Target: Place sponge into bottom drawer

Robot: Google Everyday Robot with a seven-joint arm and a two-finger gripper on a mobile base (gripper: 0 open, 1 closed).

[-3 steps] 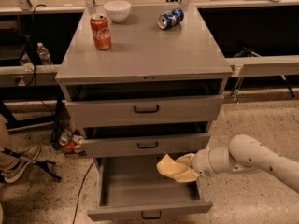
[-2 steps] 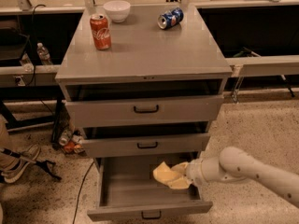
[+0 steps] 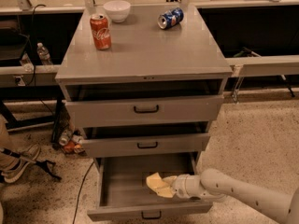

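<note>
The fingers (image 3: 171, 179) are pinched on one end of the small pale-yellow soft sponge (image 3: 157, 185), which sticks out to the left of them, tilted; the cream-coloured two-finger gripper (image 3: 167, 186) sits inside the open grey metal bottom drawer (image 3: 117, 213), at its right side, with the sponge over the drawer's floor, though whether it touches the floor I cannot tell; the pale round arm (image 3: 233, 192) reaches in from the lower right, over the drawer's right wall; above are the shallower grey middle drawer (image 3: 107, 146) and top drawer (image 3: 103, 113), each pulled out a little; on the grey cabinet's worktop (image 3: 149, 55) a red cola can (image 3: 100, 31) stands upright at the left, a white bowl (image 3: 117, 10) just behind it, and a blue can (image 3: 170, 18) lies on its side at the back right.
</note>
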